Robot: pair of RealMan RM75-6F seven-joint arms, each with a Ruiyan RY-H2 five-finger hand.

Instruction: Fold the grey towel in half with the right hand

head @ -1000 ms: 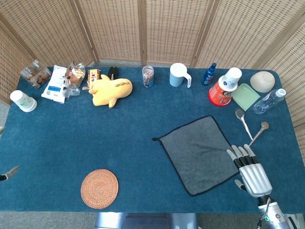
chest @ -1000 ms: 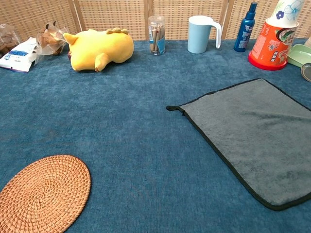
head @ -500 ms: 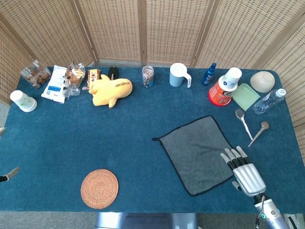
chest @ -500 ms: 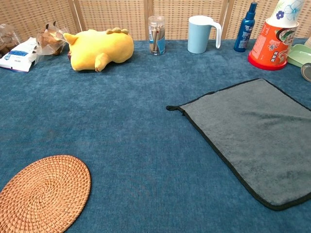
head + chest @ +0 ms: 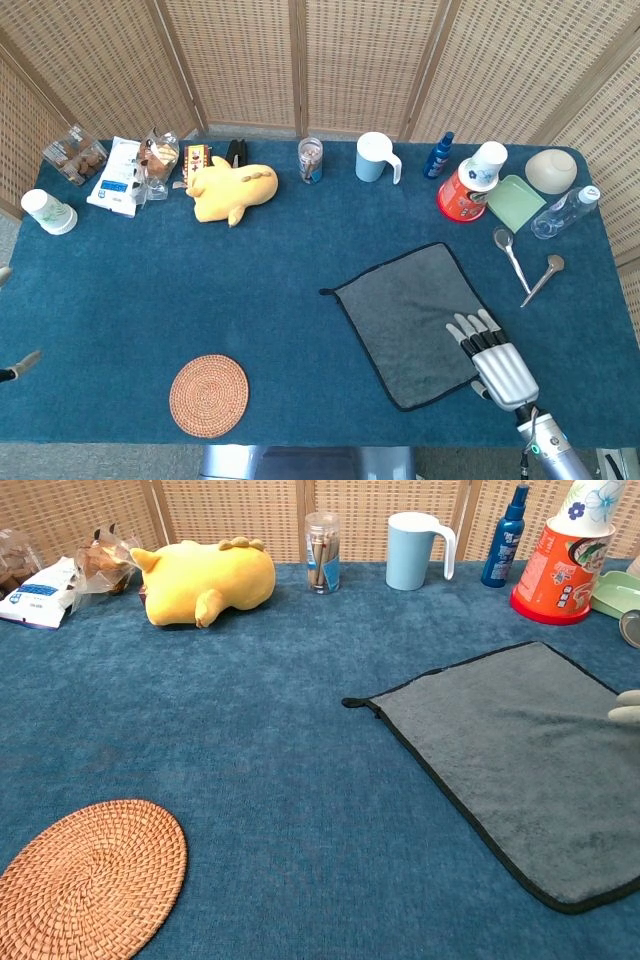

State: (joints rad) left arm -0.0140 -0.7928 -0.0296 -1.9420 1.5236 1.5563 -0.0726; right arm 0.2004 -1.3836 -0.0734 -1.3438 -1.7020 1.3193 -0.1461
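My right hand (image 5: 493, 360) has lowered and shifted slightly left over the past second and now lies across the near right corner of the towel (image 5: 410, 315), fingers (image 5: 470, 331) spread and straight, holding nothing. In the chest view only two pale fingertips show at the right border, over the cloth. Whether the fingers press the fabric or hover just above it, I cannot tell from here. The move puts me in reach of an edge; I judge the fold not yet begun, since the towel lies flat and fully open.

The towel sits right of centre on the surface (image 5: 150, 290), turned at an angle, a small loop at its left corner. It is grey, soft-napped, roughly square, hemmed in dark binding, and looks limp enough to drape once lifted. The surface is covered in blue pile, which may cling to the cloth.

A round woven coaster (image 5: 208, 395) lies near the front edge, well apart from the towel. Two metal spoons (image 5: 525, 270) lie just right of the towel. My left hand (image 5: 15, 365) shows only as a sliver at the left border; its state is unclear.
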